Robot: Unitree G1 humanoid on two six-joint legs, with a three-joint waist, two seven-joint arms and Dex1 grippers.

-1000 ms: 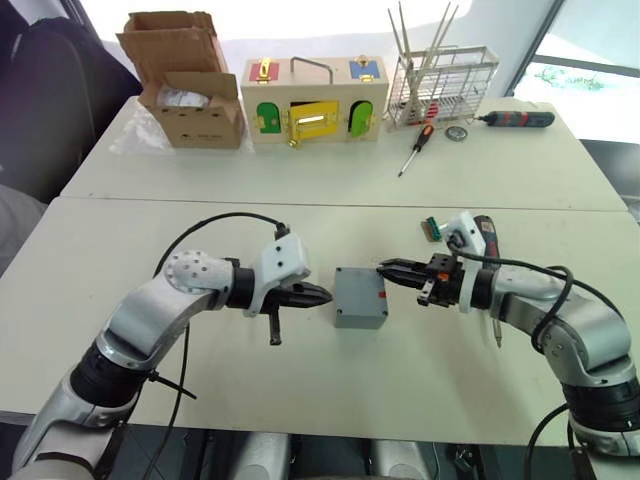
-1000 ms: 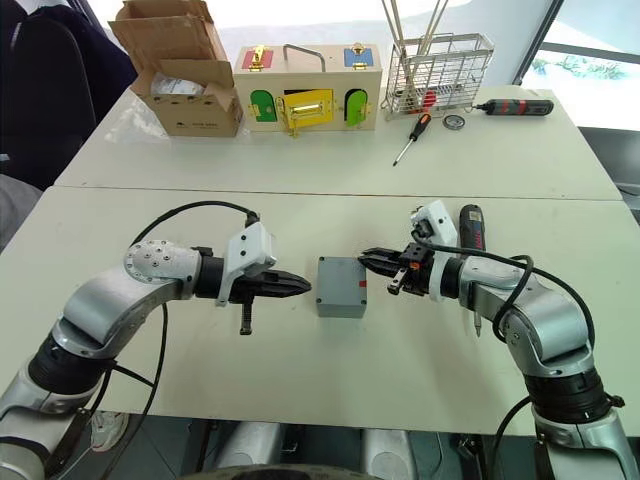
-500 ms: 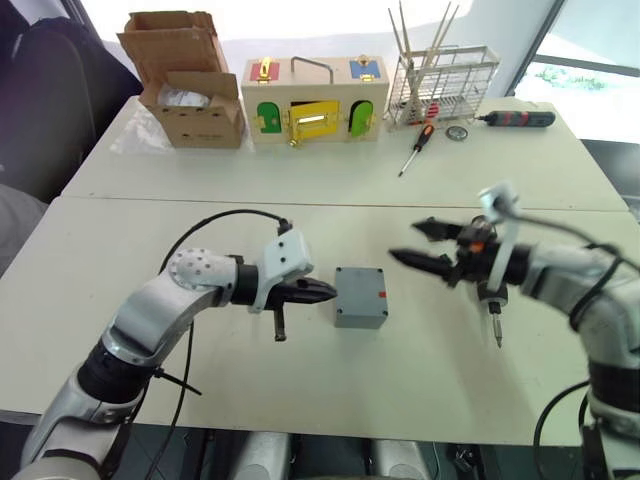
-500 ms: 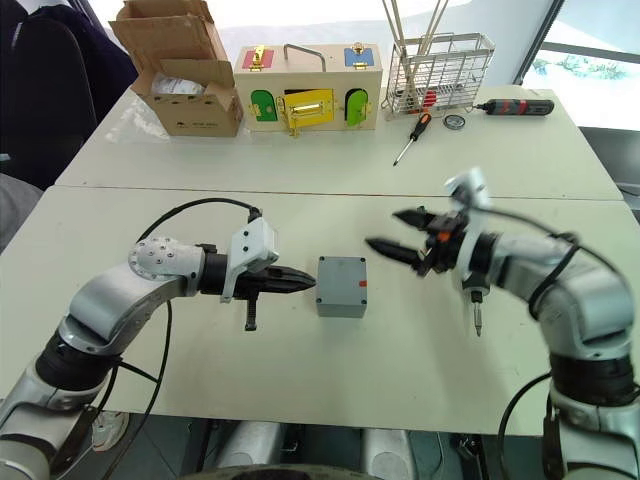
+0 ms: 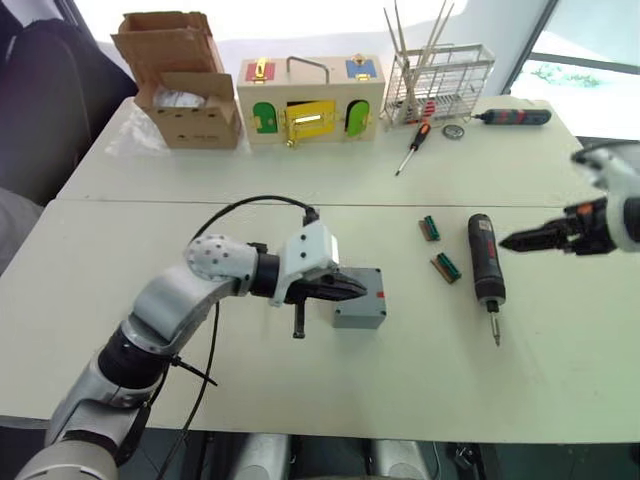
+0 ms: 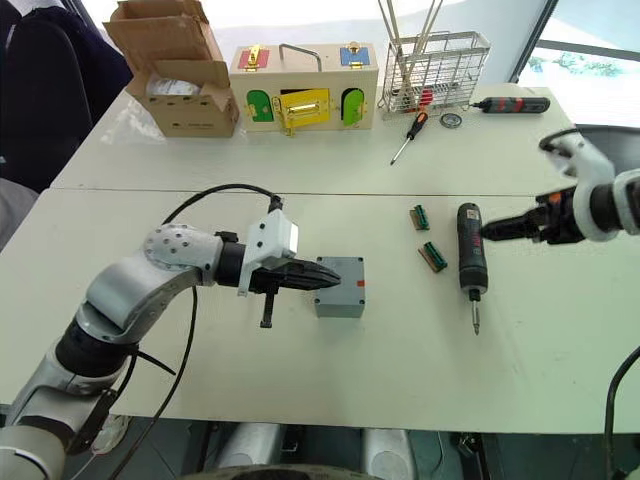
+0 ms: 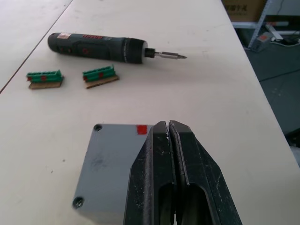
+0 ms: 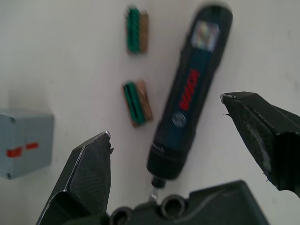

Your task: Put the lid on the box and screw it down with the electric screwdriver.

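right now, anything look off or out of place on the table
Nothing stands out. The box sits flat with the shut left gripper over its top, the electric screwdriver lies undamaged beside two green connectors, and the right gripper is open above it.

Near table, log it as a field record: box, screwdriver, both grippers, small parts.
box: grey, lid on, red mark on side
electric screwdriver: lying flat, untouched, bit toward the robot
left gripper: shut, tips over the box
right gripper: open, above the screwdriver
green connector blocks: two, between box and screwdriver
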